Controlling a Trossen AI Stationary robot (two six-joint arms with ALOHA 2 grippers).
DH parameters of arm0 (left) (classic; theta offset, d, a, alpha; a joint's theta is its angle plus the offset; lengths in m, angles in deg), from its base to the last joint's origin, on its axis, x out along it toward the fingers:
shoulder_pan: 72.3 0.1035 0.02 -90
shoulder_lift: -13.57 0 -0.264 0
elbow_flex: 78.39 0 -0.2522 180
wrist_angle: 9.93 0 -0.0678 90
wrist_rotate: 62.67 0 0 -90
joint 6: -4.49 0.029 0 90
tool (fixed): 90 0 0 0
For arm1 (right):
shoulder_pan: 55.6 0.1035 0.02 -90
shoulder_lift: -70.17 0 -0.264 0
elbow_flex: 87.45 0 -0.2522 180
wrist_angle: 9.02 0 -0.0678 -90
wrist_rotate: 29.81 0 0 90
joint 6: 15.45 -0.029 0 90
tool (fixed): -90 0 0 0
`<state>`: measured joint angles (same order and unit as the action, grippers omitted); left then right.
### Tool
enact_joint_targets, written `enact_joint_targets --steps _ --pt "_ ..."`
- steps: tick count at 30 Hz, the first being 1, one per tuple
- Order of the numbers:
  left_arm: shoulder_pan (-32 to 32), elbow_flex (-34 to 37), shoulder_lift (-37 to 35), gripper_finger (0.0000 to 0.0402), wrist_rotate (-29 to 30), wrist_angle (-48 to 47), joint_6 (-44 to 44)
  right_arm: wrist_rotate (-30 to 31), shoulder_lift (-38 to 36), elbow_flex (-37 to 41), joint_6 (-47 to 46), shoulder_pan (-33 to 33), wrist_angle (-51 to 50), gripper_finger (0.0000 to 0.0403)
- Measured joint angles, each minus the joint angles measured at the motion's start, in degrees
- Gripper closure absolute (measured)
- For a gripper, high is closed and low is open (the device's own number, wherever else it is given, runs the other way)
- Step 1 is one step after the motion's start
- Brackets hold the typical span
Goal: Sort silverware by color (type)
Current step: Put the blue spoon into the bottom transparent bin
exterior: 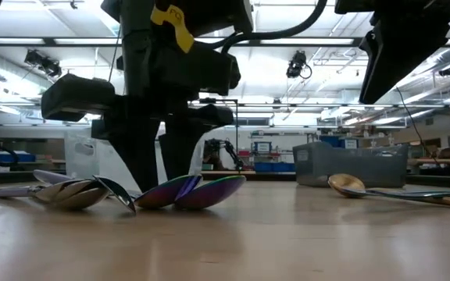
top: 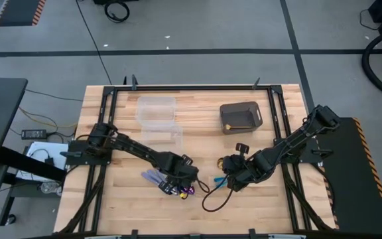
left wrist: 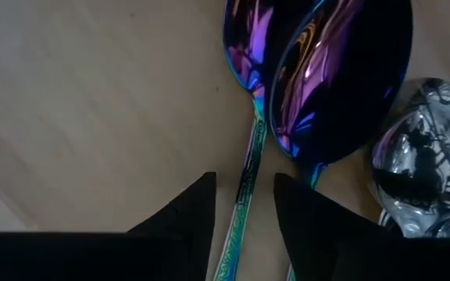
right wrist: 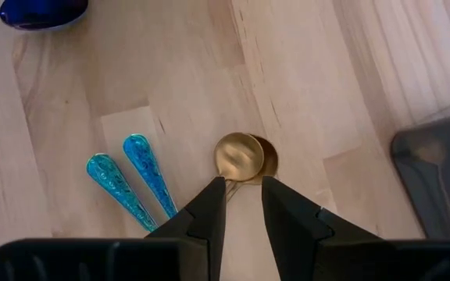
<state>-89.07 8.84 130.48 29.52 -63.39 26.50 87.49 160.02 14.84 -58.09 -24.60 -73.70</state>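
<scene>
1. Silverware lay scattered on the front middle of the table: two teal-handled spoons with iridescent purple bowls overlapped each other, and a silver-headed spoon sat just beside them.
2. You could see the slim stem of the nearer teal spoon running between the fingers of the left end effector; the gap was narrow, and I could not tell whether the fingers already pinched the stem or only straddled it.
3. Toward the right, a gold spoon lay just ahead of the right end effector, with a second gold bowl seeming to peek from under it. Its fingers stood partly apart; they were well above the spoon and did not grip the handle.
4. Two teal handle ends rested side by side near that gold spoon.
5. Farther back stood two clear tubs and a dark grey bin that held something gold.
6. I judged the step in hand to be the pickup of a teal spoon by your left arm. The next move called for a firm close on the stem alone, then a straight lift so the overlapping twin stayed behind.
</scene>
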Motion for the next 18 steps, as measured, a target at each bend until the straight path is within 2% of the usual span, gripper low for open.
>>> enact_joint_targets --steps 3,8,14,18 --pt "0.0 0.0 0.0 0.03 -0.1 0.0 1.0 0.1 0.0 0.0 0.2 0.0 0.4 0.0308" --pt "0.0 0.2 0.1 0.038 0.2 0.1 3.5 0.3 0.0 0.0 0.2 0.0 0.5 0.0308" --pt "0.0 0.5 -0.6 0.0384 0.9 0.2 5.6 0.3 0.0 0.0 0.2 0.0 2.9 0.0308" --pt "0.2 0.1 -0.8 0.0385 2.5 0.2 3.9 0.6 0.0 0.0 -0.8 0.3 2.3 0.0308"
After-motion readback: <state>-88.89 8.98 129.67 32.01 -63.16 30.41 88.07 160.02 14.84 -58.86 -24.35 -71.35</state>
